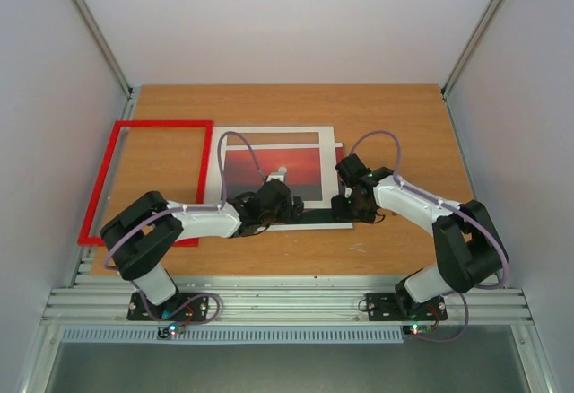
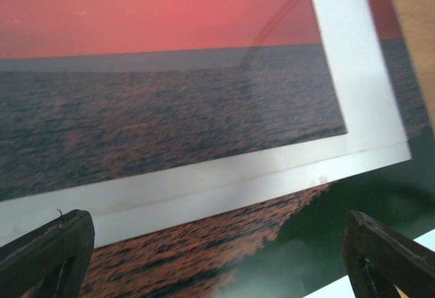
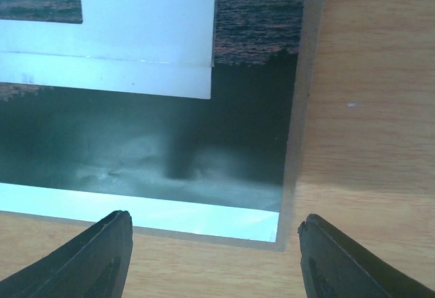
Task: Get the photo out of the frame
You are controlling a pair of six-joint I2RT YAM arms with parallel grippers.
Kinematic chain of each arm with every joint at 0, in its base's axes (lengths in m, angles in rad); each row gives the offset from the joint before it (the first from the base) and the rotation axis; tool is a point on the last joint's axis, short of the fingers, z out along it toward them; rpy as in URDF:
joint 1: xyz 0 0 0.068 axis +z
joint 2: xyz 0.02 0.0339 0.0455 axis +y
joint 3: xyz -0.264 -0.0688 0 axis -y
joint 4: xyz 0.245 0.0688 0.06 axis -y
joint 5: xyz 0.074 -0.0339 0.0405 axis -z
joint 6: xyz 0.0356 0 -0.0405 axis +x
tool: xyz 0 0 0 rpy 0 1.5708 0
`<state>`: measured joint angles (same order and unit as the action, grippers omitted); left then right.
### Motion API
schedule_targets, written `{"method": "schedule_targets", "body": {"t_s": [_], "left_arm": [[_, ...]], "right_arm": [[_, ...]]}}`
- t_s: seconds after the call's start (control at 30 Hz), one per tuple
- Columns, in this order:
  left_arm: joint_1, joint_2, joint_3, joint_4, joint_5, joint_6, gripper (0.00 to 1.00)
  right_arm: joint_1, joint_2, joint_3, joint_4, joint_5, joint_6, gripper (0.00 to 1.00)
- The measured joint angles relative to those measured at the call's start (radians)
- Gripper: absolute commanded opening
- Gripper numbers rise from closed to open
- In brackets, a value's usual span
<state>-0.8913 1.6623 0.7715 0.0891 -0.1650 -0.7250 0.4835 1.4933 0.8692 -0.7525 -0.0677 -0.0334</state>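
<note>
Hovering over flat sunset photo (image 1: 273, 173), wooden table (image 1: 404, 124) centre
Left gripper (image 2: 214, 243), right gripper (image 3: 214, 226) spread, empty; thin red frame (image 1: 157, 124) at left edge

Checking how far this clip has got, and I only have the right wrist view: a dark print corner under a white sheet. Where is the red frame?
Observer: The frame lies flat at the left of the table, apart from the print, with bare wood showing inside it.
Operator: Where is the other arm?
Observer: The left gripper is open, just above the lower edge of the photo.
Operator: What shows through the white sheet's window?
Observer: The white mat frames red sky and the small white sun.
</note>
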Motion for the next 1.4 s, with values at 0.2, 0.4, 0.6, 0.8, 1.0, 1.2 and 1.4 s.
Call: {"method": "schedule_targets", "body": {"t_s": [0.2, 0.4, 0.6, 0.8, 1.0, 1.2, 1.4], "left_arm": [[-0.001, -0.007, 0.006, -0.115, -0.013, 0.012, 0.99], [-0.007, 0.0, 0.034, -0.171, -0.016, 0.02, 0.99], [-0.011, 0.011, 0.046, -0.18, -0.023, 0.023, 0.99], [-0.014, 0.015, 0.048, -0.18, -0.026, 0.023, 0.99], [-0.02, 0.03, 0.058, -0.173, -0.029, 0.022, 0.99], [-0.027, 0.044, 0.06, -0.141, -0.03, 0.021, 0.99], [-0.027, 0.048, 0.059, -0.126, -0.027, 0.017, 0.99]], "right_arm": [[0.024, 0.027, 0.0, 0.005, -0.008, 0.037, 0.68], [0.027, 0.06, -0.001, 0.021, -0.007, 0.062, 0.68], [0.027, 0.087, 0.0, 0.034, -0.008, 0.069, 0.7], [0.028, 0.089, 0.0, 0.036, -0.004, 0.074, 0.71], [0.028, 0.089, -0.002, 0.04, -0.019, 0.079, 0.69], [0.027, 0.064, -0.027, 0.097, -0.063, 0.103, 0.67], [0.026, 0.039, -0.047, 0.15, -0.108, 0.127, 0.69]]}}
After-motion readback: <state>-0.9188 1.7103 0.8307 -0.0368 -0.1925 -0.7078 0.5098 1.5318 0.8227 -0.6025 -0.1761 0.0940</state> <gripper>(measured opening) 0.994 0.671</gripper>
